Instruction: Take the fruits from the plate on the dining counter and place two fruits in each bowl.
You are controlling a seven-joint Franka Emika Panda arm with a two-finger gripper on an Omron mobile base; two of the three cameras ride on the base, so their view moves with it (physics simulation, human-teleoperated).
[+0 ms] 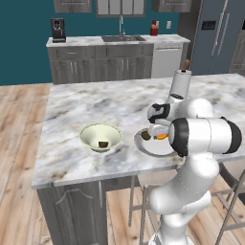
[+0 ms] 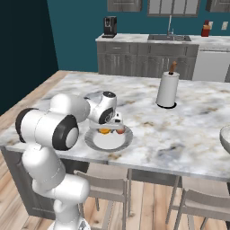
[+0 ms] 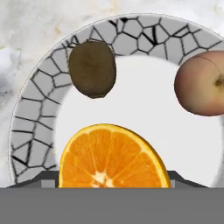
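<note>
Closest to the hand, in the hand view, the orange (image 3: 113, 155) sits cut face up on the white centre of the plate (image 3: 35, 113), pressed right against the lower edge where the fingertips would rise. The gripper (image 2: 113, 128) is down on the plate in the right base view, and I judge it narrowed around the orange, though the tips themselves are hidden, so I cannot tell for certain. That fruit looks firm and light, with a smooth rind that could slip; taking it across its widest middle seems safest.

Beyond it lies the brown oval fruit (image 3: 92, 68), half on the crackle-patterned rim, small and probably soft. The peach (image 3: 202, 83) rests to the side, pinkish and matte.

Further along the dining counter (image 1: 95, 103), the cream-green bowl (image 1: 100, 137) holds one dark fruit.
</note>
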